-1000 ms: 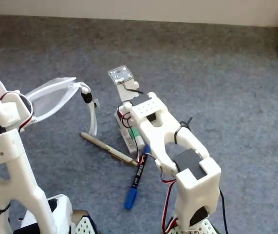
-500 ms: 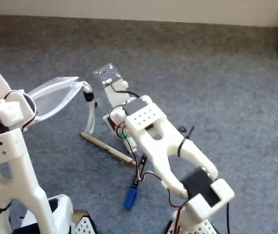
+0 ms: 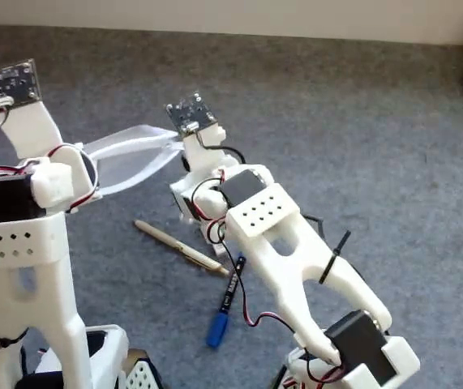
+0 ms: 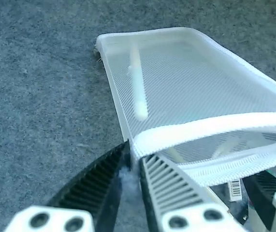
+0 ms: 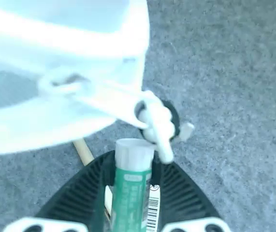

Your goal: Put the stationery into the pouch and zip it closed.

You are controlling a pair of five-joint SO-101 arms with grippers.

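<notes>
Mesh pouch point(image 4: 191, 82), translucent white, held up off grey tabletop point(image 3: 377, 121), mouth gaping, zip undone. Rim pinched tight in left hand point(image 4: 130, 164). Green glue stick point(image 5: 130, 193) clamped in right hand point(image 5: 133, 164), white cap end at pouch mouth, just beside zip pull point(image 5: 159, 123), not in yet. Beige pen point(image 3: 178, 245) and blue marker point(image 3: 225, 308) lie on tabletop. Pale stick shape shows through mesh, can't tell if inside. Judgement: early stage; three items plus zipping left.
</notes>
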